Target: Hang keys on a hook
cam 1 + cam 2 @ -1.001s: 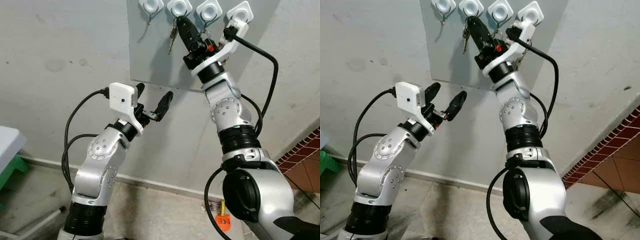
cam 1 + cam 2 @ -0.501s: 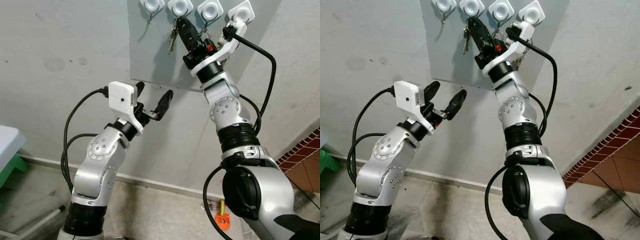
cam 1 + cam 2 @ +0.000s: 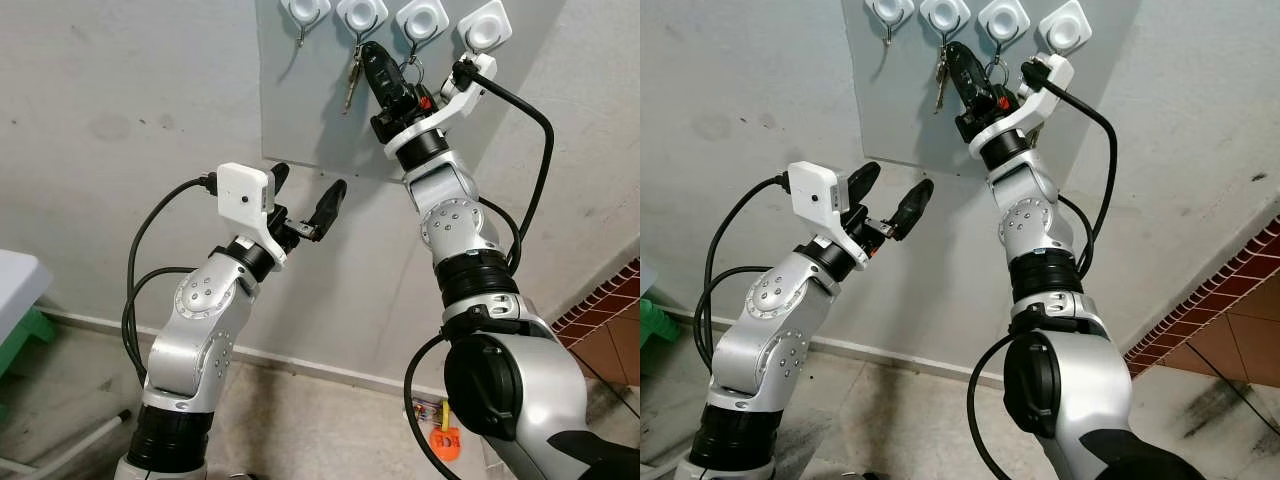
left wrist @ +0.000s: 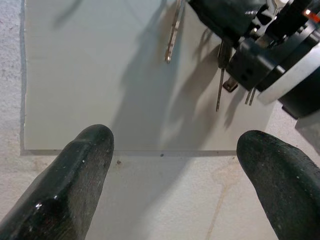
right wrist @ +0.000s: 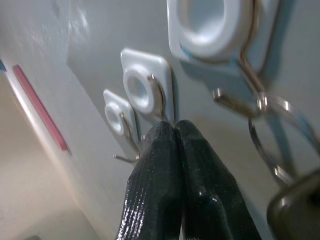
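Four white hook plates sit in a row on a grey board (image 3: 300, 110) on the wall. My right gripper (image 3: 368, 50) is raised to them, its fingers (image 5: 172, 150) pressed shut. A key (image 3: 351, 78) dangles just left of the fingertips, under the second hook (image 3: 359, 14). The key ring (image 5: 262, 125) is looped over the wire of the third hook (image 3: 420, 20), with more keys (image 4: 220, 75) hanging below. The spot where the fingers pinch is hidden. My left gripper (image 3: 309, 183) hovers open below the board's lower edge, holding nothing.
The grey plaster wall (image 3: 120, 120) stands close in front. A white and green piece of furniture (image 3: 15, 300) juts in at the left edge. A small orange object (image 3: 447, 440) lies on the floor by the wall, and red tiles (image 3: 605, 305) begin at the right.
My right gripper has shifted slightly right and down along the hooks, and the dangling key moved with it. The ring now shows under the third hook. The left arm has stayed still.
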Robot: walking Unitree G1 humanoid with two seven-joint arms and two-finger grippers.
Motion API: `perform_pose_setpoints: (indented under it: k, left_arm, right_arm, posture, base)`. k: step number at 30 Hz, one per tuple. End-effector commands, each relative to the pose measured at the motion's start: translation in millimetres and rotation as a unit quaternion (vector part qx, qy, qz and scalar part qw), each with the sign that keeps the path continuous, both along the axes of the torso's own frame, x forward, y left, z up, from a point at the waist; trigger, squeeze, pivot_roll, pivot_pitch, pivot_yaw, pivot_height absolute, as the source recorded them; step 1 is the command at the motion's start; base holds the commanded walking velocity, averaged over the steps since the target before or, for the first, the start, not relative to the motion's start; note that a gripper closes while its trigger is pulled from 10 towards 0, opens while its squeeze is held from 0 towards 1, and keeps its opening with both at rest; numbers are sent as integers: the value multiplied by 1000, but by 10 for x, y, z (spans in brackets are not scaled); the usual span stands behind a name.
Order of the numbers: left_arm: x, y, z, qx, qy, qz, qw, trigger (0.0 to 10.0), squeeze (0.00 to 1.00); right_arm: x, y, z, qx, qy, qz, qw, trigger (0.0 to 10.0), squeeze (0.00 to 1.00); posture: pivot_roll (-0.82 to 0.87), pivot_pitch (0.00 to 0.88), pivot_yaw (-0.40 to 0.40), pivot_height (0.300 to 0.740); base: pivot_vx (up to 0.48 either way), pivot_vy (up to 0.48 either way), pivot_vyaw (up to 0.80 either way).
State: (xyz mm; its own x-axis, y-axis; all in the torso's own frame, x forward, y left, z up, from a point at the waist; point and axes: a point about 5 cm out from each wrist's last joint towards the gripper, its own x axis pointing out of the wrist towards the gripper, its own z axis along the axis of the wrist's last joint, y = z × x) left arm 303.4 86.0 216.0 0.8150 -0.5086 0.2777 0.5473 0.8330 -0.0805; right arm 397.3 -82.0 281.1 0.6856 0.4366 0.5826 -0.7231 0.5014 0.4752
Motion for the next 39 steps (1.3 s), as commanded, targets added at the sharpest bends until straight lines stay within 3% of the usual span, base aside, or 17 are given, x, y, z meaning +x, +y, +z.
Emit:
perform_pose_setpoints:
  k: [1,18,26,30,31,32,33,34,37,39]
  left_arm:
    - [-17,-16,9,0,1,-4,1000,10000,0]
    - [-13,-13,-8,-1,4,-3,1000,10000,0]
    - [5,32,-175,5,28,7,1000,10000,0]
    - [13,90,-406,19,59,21,998,10000,0]
    - [14,94,-423,20,61,22,998,10000,0]
    - [14,94,-423,20,61,22,998,10000,0]
    - [15,102,-463,24,65,24,997,10000,0]
    - [20,143,-659,37,91,36,995,10000,0]
    - [15,182,-833,43,116,47,991,10000,0]
    - [1,233,-1059,55,146,61,986,10000,0]
  right_arm:
    - [11,-27,-108,10,24,-3,1000,10000,1000]
    - [-61,-57,-409,2,53,-18,998,10000,1000]
    - [-190,-168,-779,-59,73,-59,994,10000,1000]
    - [-314,-307,-1119,-96,108,-92,985,10000,1000]
    - [-322,-318,-1144,-100,111,-96,984,10000,894]
    - [-322,-318,-1144,-100,111,-96,984,10000,894]
    - [-340,-338,-1201,-107,117,-100,982,10000,788]
    - [-433,-411,-1480,-139,153,-107,972,10000,0]
    - [-526,-479,-1712,-168,182,-117,962,10000,0]
    - [-648,-563,-1983,-211,213,-129,945,10000,0]
  posture:
    - [35,113,-43,740]
    - [31,109,-38,740]
    - [22,105,-37,740]
    - [13,102,-34,740]
    - [13,102,-34,740]
    - [13,102,-34,740]
    - [12,101,-34,740]
    - [2,99,-29,740]
    - [-3,101,-27,740]
    - [-3,101,-27,740]
  base:
    - [0,0,0]
    - [0,0,0]
    - [0,0,0]
    - [0,0,0]
    - [0,0,0]
    - [0,0,0]
    - [0,0,0]
    - [0,0,0]
    - [0,0,0]
    - [0,0,0]
